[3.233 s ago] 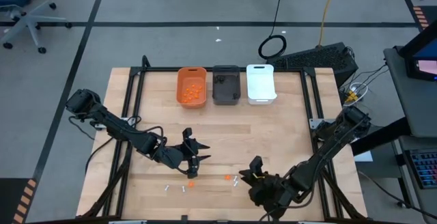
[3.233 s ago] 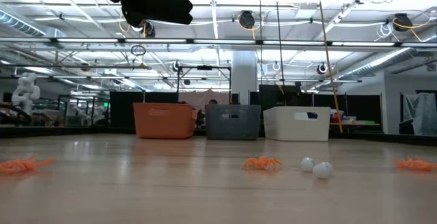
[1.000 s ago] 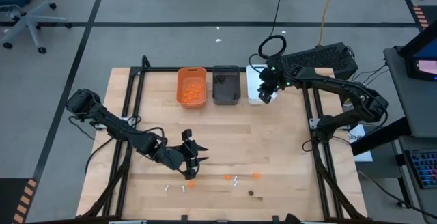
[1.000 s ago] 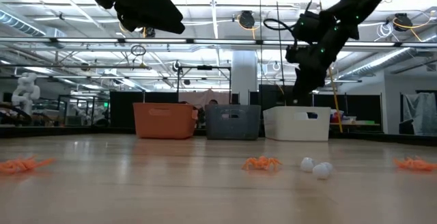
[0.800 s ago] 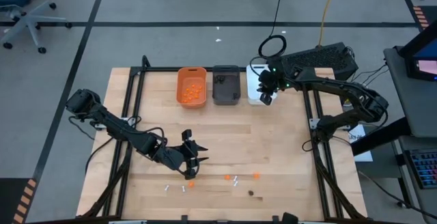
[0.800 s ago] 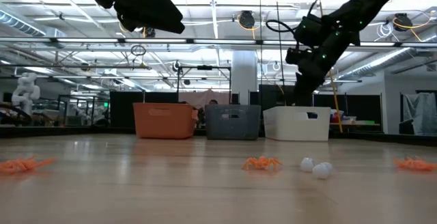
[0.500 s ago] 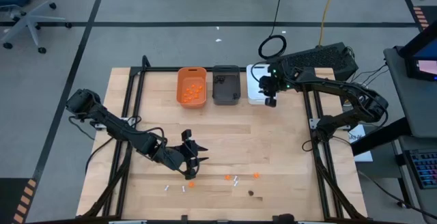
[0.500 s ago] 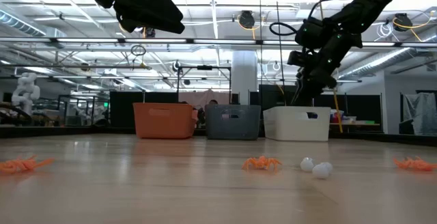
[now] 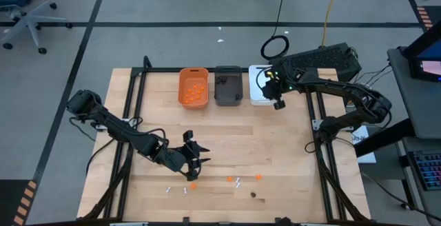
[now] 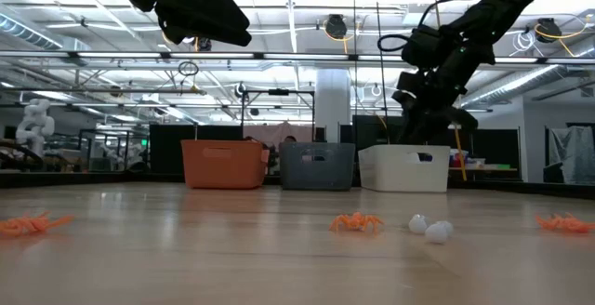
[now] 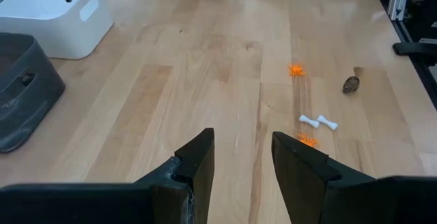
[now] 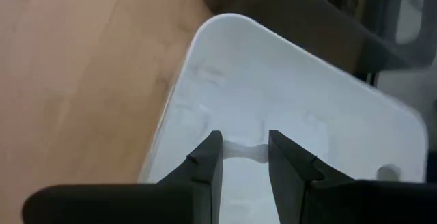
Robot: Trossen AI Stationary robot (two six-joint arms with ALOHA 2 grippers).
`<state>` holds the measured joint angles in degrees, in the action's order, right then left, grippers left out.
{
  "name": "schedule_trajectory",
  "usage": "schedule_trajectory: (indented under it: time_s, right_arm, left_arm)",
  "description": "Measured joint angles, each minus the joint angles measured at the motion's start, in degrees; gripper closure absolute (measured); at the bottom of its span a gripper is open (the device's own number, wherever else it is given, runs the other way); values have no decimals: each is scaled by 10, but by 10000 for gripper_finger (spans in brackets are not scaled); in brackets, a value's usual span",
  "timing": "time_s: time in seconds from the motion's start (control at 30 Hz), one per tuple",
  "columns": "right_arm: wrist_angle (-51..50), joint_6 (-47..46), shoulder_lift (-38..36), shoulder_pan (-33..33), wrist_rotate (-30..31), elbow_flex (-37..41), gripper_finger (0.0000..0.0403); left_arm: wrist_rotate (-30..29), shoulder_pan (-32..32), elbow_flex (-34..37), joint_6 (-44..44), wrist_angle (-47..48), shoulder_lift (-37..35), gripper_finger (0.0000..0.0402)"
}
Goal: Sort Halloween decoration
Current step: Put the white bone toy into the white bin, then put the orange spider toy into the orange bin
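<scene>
A white stick [image 12: 244, 151] sits pinched between the right gripper's [image 12: 243, 157] narrowly parted fingers, above the white bin [image 9: 256, 91]; more pieces lie loose on the table's [image 9: 303, 150] near part: two white sticks [image 11: 318, 121] end to end, orange blobs [image 11: 295, 70] beside them, one dark lump [image 11: 351, 84]; the orange bin [image 9: 193, 87] holds orange pieces; the grey bin [image 9: 228, 85] stands between the other two; the left gripper [image 11: 240, 157] hovers partly open and empty over bare wood.

Three bins lined up across the table

Orange pieces [image 10: 356, 221] and white pieces [image 10: 429, 228] are scattered before the orange bin [image 10: 224, 165], grey bin [image 10: 317, 166] and white bin [image 10: 404, 168].
</scene>
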<state>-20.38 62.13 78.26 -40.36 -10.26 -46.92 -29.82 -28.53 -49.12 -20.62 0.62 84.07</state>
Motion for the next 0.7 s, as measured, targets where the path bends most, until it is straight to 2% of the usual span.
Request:
schedule_trajectory:
  time_s: [0.1, 0.2, 0.4, 0.5, 0.6, 0.7]
  right_arm:
    - [0, -82, 4, 0, 14, 0, 330]
    - [-1, -105, 7, 0, 11, 0, 306]
    - [33, -194, 0, 0, 29, -4, 192]
    - [38, -309, -19, 0, 30, -18, 150]
    - [18, -408, -55, 0, 23, -28, 138]
    - [10, -469, -103, 14, -49, -30, 145]
  left_arm:
    - [0, 0, 0, 2, 0, 0, 256]
    - [-7, 0, 0, 3, 0, 0, 256]
    - [-17, 0, 0, -1, 0, 0, 256]
    - [-17, -1, 0, -12, 3, 0, 256]
    - [-18, -4, 0, -29, 19, 0, 256]
    - [-20, -14, 0, -60, 53, 0, 256]
